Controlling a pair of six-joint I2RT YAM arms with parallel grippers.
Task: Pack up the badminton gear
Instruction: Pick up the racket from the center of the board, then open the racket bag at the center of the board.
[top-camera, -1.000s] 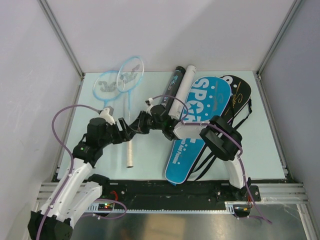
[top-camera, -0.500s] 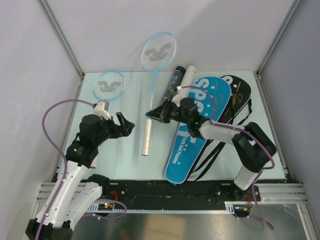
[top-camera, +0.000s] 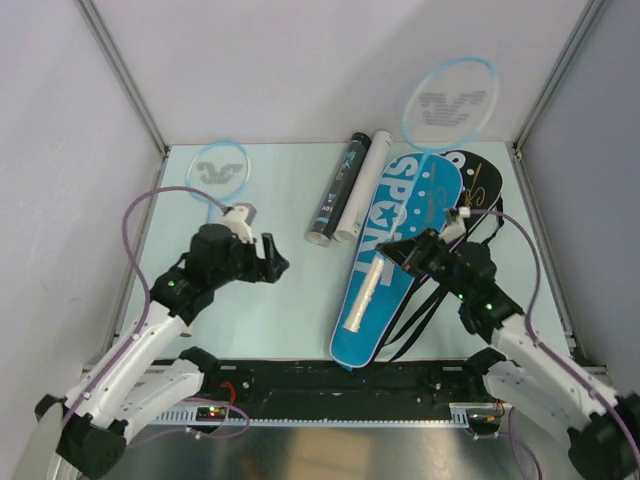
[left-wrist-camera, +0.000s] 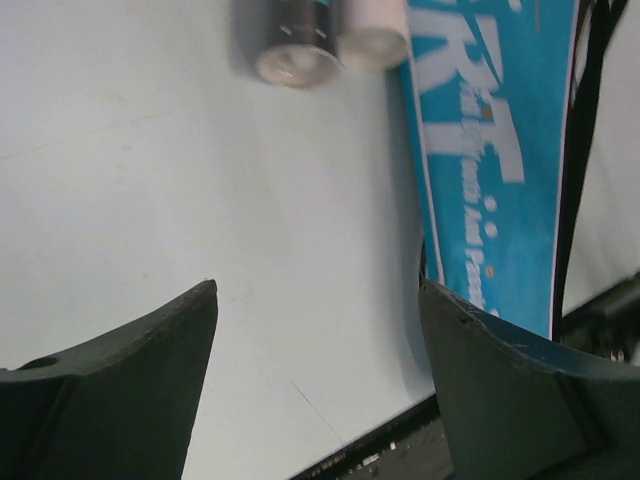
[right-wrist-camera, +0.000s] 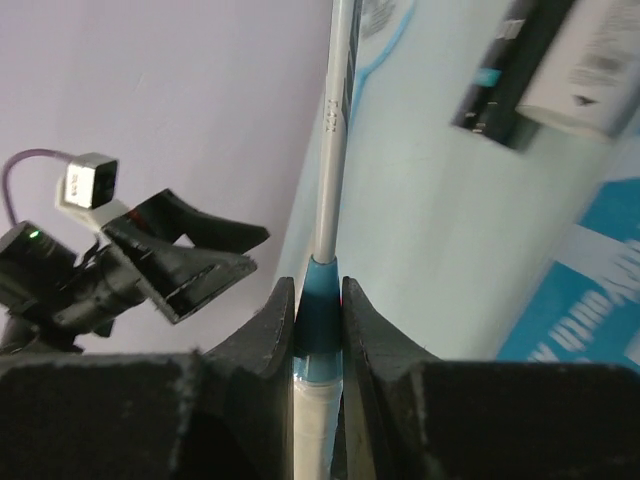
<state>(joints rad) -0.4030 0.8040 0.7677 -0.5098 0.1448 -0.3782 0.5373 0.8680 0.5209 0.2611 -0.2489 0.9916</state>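
Observation:
My right gripper is shut on a light-blue racket, at the blue cone above its white grip. It holds the racket tilted over the blue "SPORT" bag, head high by the back wall. The right wrist view shows the jaws tight on the cone. My left gripper is open and empty over bare table, as its wrist view confirms. A second light-blue racket lies at the back left. A black tube and a white tube lie side by side. No shuttlecocks or silver-white rackets show.
A black racket bag lies partly under the blue bag, its straps trailing toward the front edge. The tube ends and the blue bag lie ahead of my left gripper. Walls enclose the table on three sides.
My right gripper has carried the racket from the table's middle to the right, over the blue bag. My left gripper has shifted slightly right and stayed open.

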